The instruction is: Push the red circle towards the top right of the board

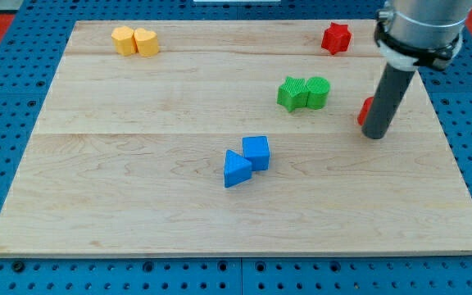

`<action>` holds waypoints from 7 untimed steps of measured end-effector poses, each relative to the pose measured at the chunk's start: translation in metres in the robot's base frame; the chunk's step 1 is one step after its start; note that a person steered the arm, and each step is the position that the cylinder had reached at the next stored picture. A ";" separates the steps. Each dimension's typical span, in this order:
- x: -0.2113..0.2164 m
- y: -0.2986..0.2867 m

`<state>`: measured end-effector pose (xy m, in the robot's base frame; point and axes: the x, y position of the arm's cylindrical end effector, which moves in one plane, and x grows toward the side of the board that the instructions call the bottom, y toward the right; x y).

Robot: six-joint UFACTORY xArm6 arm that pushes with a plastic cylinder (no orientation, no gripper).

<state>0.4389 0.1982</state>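
The red circle (365,110) lies near the board's right side, mostly hidden behind my rod; only its left edge shows. My tip (375,135) rests on the board just below and to the right of that red edge, touching or nearly touching it. A red star (336,38) sits near the top right of the board, above and to the left of the tip.
A green star (292,93) and a green circle (318,93) touch each other left of the tip. A blue triangle (236,170) and a blue cube (256,152) sit mid-board. Two yellow blocks (135,40) lie at the top left. The wooden board (138,197) sits on a blue pegboard.
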 end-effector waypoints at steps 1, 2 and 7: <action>-0.016 0.006; -0.040 0.014; -0.062 0.018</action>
<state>0.3770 0.2167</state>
